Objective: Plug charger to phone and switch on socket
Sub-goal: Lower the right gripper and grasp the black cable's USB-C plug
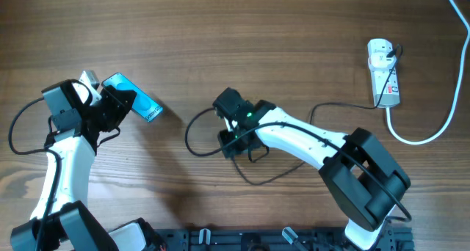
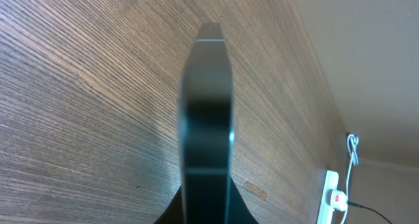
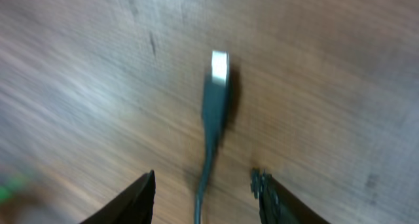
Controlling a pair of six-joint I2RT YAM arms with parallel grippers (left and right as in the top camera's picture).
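Wood-grain table (image 1: 220,31) fills every view, mostly bare across its far half. At the left, the left gripper (image 1: 116,104) is clamped on the phone (image 1: 138,98), holding it edge-on off the table, cyan screen tilted up; the left wrist view shows only its dark edge rising from the jaws. That arm bends up from the near left corner, with open wood beyond the phone.

In the middle, the charger (image 1: 186,136) loops on the table, its connector tip (image 3: 219,65) lying flat on the wood. The right gripper (image 3: 204,188) hangs over it, fingers (image 3: 141,198) spread either side of the cable, not pinching it. The right arm reaches in from the near right edge.

At the far right lies the socket (image 1: 383,75), with a white plug (image 1: 394,54) in its outlet and a white lead (image 1: 422,139) curving toward the right edge.
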